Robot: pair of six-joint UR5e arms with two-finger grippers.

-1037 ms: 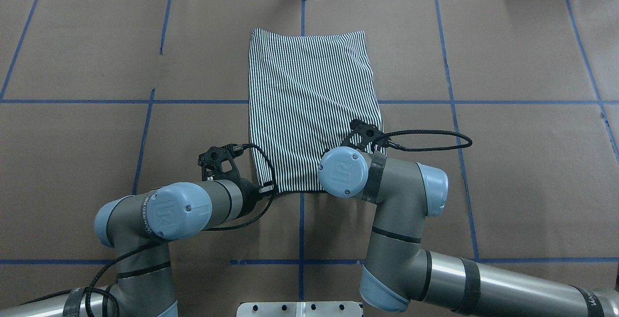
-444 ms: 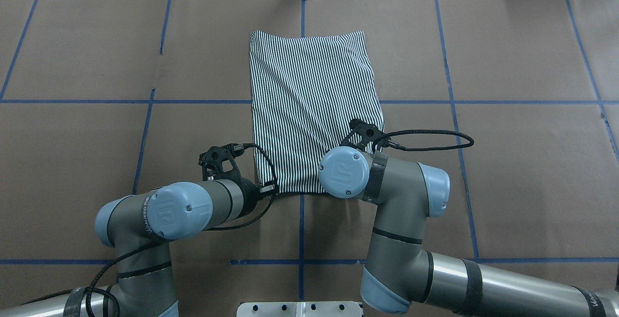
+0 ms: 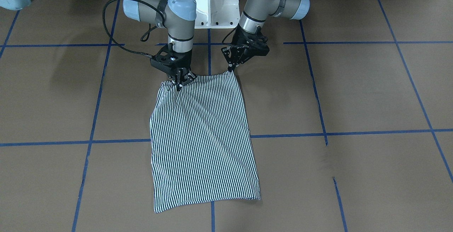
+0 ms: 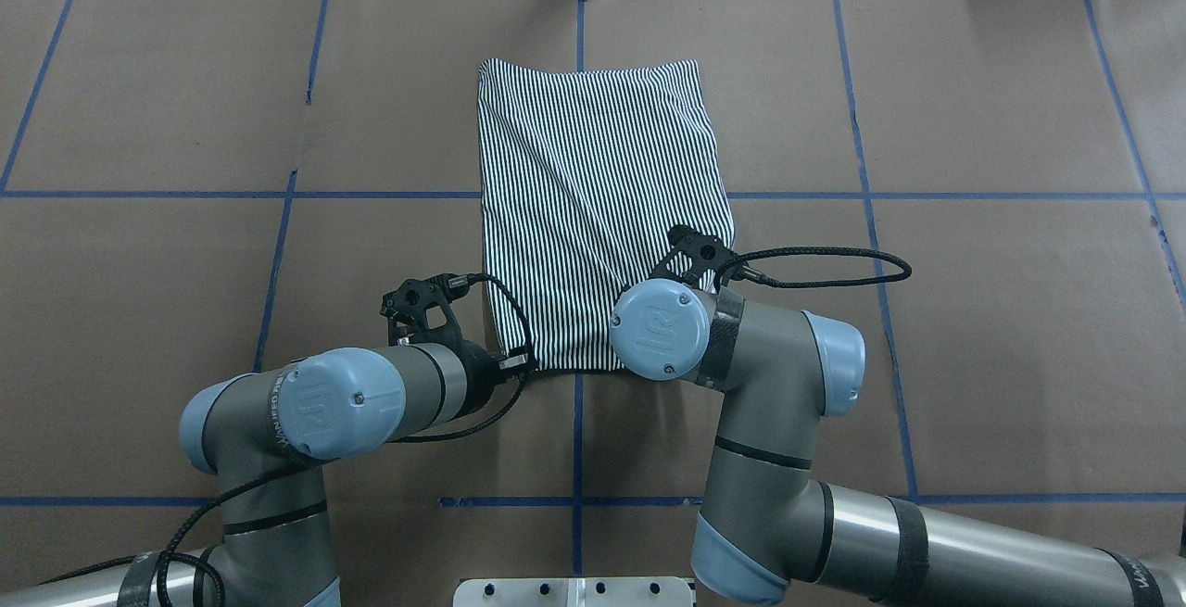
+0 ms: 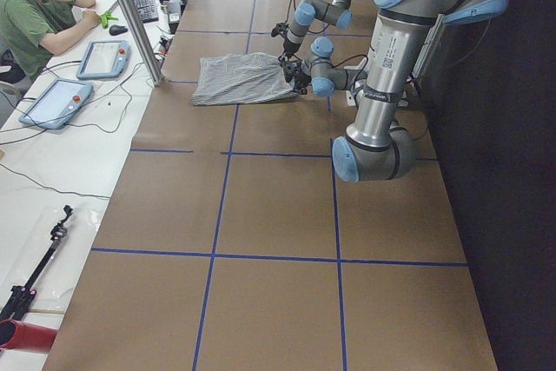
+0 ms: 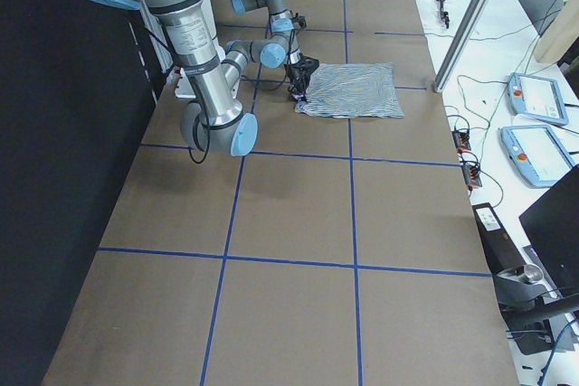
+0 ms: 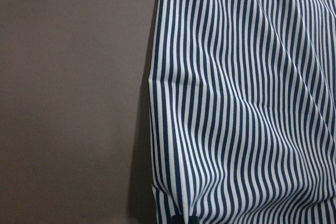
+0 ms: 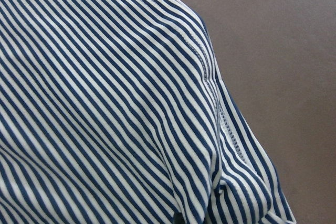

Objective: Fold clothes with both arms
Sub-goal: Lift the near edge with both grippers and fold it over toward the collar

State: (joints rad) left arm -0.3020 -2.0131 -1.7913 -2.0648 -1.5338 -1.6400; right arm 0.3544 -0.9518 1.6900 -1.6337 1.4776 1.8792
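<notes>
Pinching the striped polo shirt (image 3: 201,140) by both pedestal-side (image 3: 208,1) corners, my left fingers (image 3: 232,64) and right fingers (image 3: 180,78) look clamped on it as it sprawls over the bench (image 3: 354,101), light and floppy, so I'd lift evenly.

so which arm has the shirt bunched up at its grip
Both arms: the shirt puckers into creases there.

The right arm's (image 4: 769,445) blue joint cap (image 4: 660,329) reads "UR".
</notes>
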